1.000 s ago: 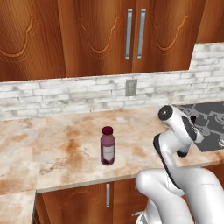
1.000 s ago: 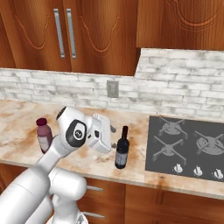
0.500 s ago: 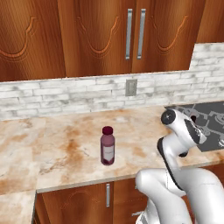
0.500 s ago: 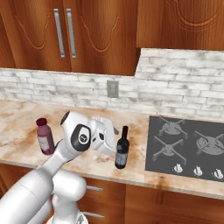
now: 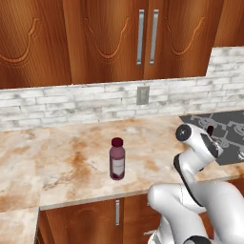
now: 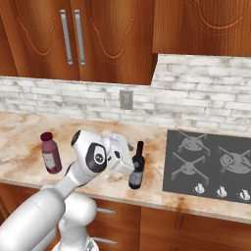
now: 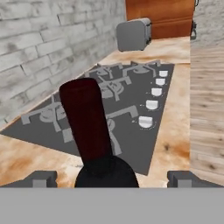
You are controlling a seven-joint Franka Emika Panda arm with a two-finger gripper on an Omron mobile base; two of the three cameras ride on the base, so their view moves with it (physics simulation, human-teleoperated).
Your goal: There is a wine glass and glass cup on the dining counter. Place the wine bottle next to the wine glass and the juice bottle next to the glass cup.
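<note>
The wine bottle stands upright near the counter's front edge, just left of the cooktop. It is dark with a dark red neck. My gripper is open at the bottle's left side, level with its shoulder. In the hand view my gripper has one fingertip on each side of the bottle, with a gap on both sides. The juice bottle, purple with a dark cap, stands upright further left on the counter. The wine glass and the glass cup are out of view.
A dark cooktop with white knobs lies to the right of the wine bottle. A toaster stands beyond it. A brick backsplash with a wall outlet runs behind, under wooden cabinets.
My hand has moved right and slightly down toward the wine bottle, so its fingers now flank the bottle. Both bottles stay in place.
</note>
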